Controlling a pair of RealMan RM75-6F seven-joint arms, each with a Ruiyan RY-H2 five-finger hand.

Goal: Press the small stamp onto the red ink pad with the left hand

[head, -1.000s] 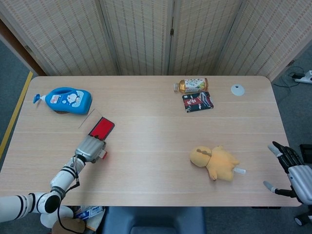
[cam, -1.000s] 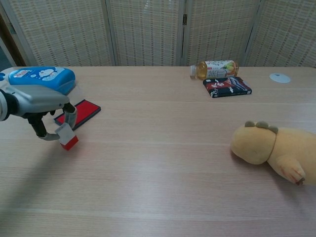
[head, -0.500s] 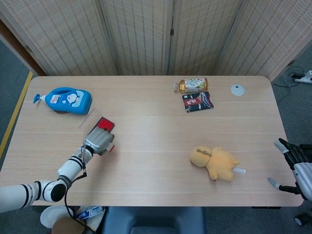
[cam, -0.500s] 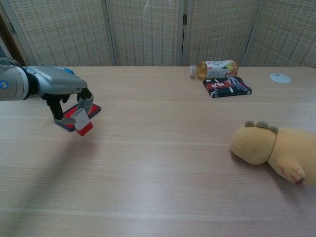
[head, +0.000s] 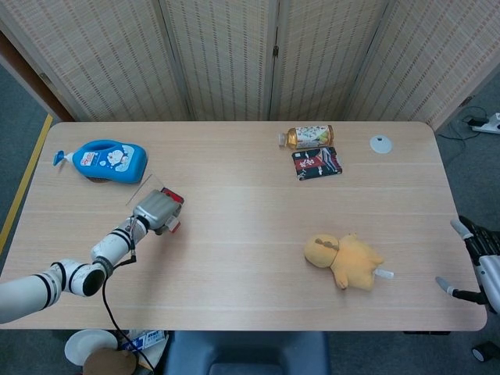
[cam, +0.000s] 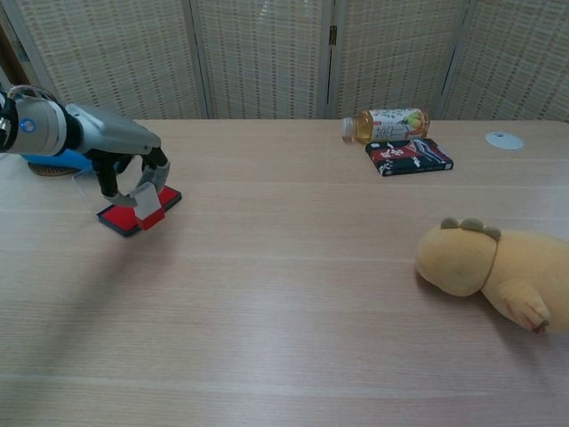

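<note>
My left hand [head: 155, 211] [cam: 133, 169] grips the small stamp [cam: 149, 208], a white block with a red base, whose red end also shows in the head view [head: 173, 227]. The stamp hangs tilted just over the near right edge of the red ink pad [cam: 133, 213]. In the head view the hand covers most of the pad, leaving a red corner [head: 176, 197] visible. Whether the stamp touches the pad I cannot tell. My right hand [head: 483, 269] is at the table's right edge, fingers spread, holding nothing.
A blue bottle [head: 109, 161] lies behind the pad at far left. A drink bottle [head: 307, 137] and a dark packet [head: 317, 162] lie at the back centre, a white disc [head: 380, 144] further right. A yellow plush toy [head: 344, 259] lies front right.
My left hand has carried the stamp away from the table's front edge toward the back, from beside the pad to over its near edge. My right hand has drifted further right, partly out of view.
</note>
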